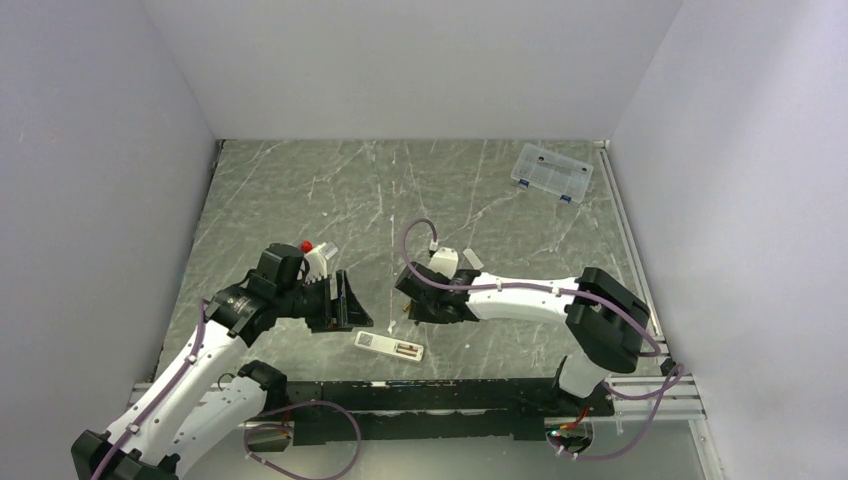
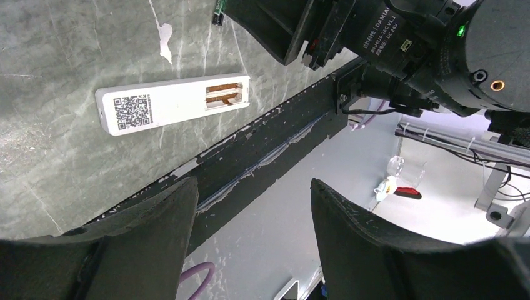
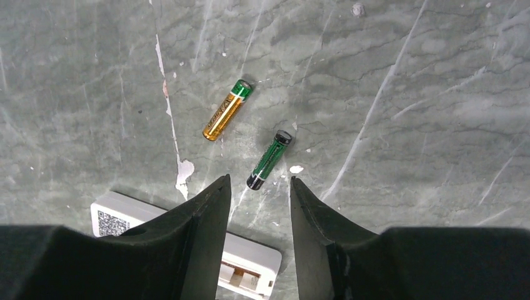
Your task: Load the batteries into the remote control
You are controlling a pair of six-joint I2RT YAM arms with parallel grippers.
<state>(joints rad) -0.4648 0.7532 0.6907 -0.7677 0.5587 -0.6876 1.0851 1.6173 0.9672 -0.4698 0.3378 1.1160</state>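
The white remote control (image 2: pixel 172 103) lies face down near the table's front edge (image 1: pixel 388 346), its battery recess (image 2: pixel 224 95) showing. Two batteries lie on the marble beyond it: a gold one (image 3: pixel 227 110) and a dark green one (image 3: pixel 269 160), apart from each other. My right gripper (image 3: pixel 259 181) hangs open just above the green battery's near end, nothing between its fingers. It sits right of the remote in the top view (image 1: pixel 415 308), hiding the batteries there. My left gripper (image 2: pixel 253 184) is open and empty, hovering left of the remote (image 1: pixel 348 303) and aimed past the table's edge.
A clear compartment box (image 1: pixel 551 172) stands at the back right. A small white sliver (image 3: pixel 295 169) lies beside the green battery. The black front rail (image 2: pixel 262 150) runs just in front of the remote. Side walls close in the table on both sides.
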